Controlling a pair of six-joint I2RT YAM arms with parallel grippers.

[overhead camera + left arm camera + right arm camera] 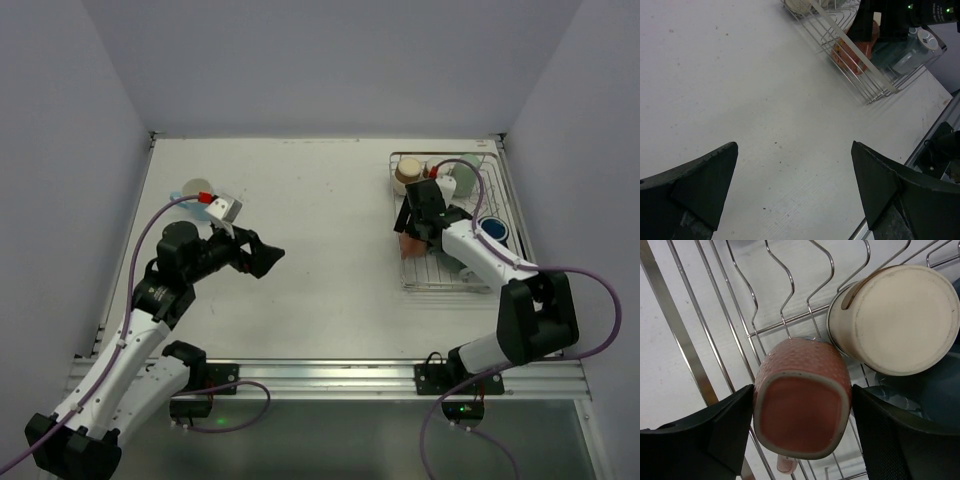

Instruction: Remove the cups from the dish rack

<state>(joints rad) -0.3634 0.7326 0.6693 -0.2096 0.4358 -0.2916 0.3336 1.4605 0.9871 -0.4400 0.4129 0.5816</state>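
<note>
White arms point(118, 352), black joints point(176, 250), purple cables point(150, 226).

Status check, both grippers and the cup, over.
Left gripper open, over table. Right gripper straddling pink cup in dish rack, grip unconfirmed. Cream cup close alongside.

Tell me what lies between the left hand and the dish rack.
Only bare white table lies between the left hand and the dish rack, seen in the top view.

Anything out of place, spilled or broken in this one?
Nothing stands out. The pink mug and cream mug rest base-up in the rack, as drying cups normally would, and no spill or breakage shows on the table.
</note>
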